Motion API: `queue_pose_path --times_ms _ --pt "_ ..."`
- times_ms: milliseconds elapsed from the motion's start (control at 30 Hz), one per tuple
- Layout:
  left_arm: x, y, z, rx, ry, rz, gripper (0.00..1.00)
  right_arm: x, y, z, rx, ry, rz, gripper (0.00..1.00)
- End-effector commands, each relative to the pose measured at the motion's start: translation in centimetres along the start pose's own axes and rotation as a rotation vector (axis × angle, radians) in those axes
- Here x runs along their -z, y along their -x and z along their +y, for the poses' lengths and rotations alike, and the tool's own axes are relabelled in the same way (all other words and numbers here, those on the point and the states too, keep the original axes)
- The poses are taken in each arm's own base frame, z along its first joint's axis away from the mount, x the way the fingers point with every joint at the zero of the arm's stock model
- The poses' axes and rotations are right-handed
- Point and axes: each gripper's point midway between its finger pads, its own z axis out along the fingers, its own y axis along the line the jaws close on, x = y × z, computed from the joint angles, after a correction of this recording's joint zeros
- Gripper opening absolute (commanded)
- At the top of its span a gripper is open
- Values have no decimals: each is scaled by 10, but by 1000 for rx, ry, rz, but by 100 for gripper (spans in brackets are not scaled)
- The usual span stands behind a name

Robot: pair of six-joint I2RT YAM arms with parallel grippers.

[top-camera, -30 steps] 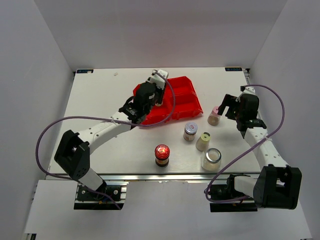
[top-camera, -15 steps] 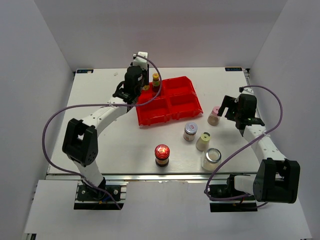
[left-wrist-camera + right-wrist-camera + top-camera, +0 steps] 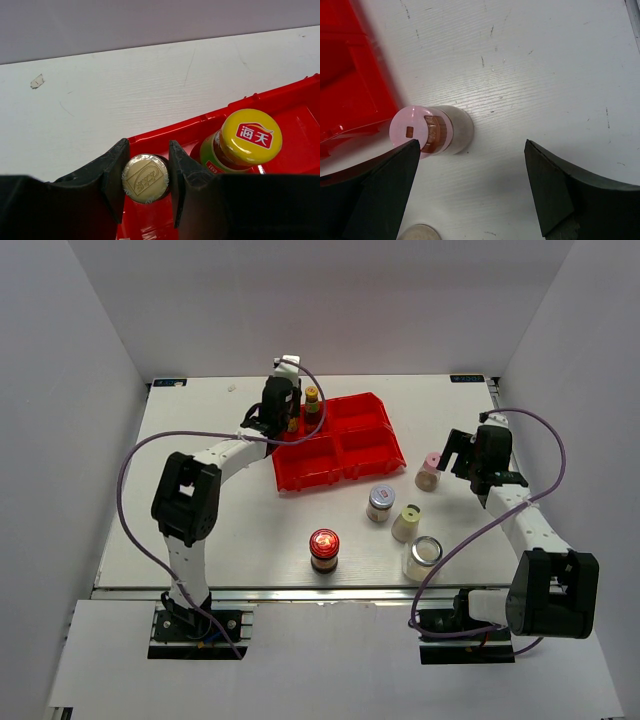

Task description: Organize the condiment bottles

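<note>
since a second ago our left gripper (image 3: 146, 152) has swung from over the middle of the red plastic tray (image 3: 368, 456) to its far left compartment, while the right gripper (image 3: 471, 150) has scarcely stirred. the left jaws are drawn in narrow, pressing both sides of the dull gold, embossed cap of a slim dark bottle (image 3: 145, 178). just outside one jaw stands a second bottle (image 3: 248, 137), its glossy yellow cap bearing a red label. the right jaws gape wide and grip nothing. a pale round shaker (image 3: 440, 131) with a pink cap stands between them, hard by one finger. we count seven containers: two in the tray and five on the scuffed white table (image 3: 220, 540), among them a red-lidded jar (image 3: 323, 548), a small silver-lidded jar (image 3: 381, 502), a wider silver-lidded jar (image 3: 424, 556) and a cream-capped shaker (image 3: 407, 522).
</note>
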Motion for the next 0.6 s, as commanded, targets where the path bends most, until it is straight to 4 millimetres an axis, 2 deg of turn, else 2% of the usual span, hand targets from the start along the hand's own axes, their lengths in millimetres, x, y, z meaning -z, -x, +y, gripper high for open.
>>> queue_pose_path --times_ms 0,33,300,467,533,567 --pt "3 57 1 81 -10 -171 0 0 21 0 13 -11 -43 89" --pt "-2 48 -1 79 -11 -152 0 -1 21 0 13 -13 -40 89" --pt "-12 28 0 93 7 -107 0 -2 20 -1 13 -19 -35 89" --pt "-11 21 0 94 8 -90 15 -2 19 -1 13 -20 -32 89" --pt "-11 17 0 90 7 -83 17 -2 19 -1 12 -18 -30 89" --pt "-12 14 0 90 6 -73 22 -2 19 -1 12 -19 -29 89"
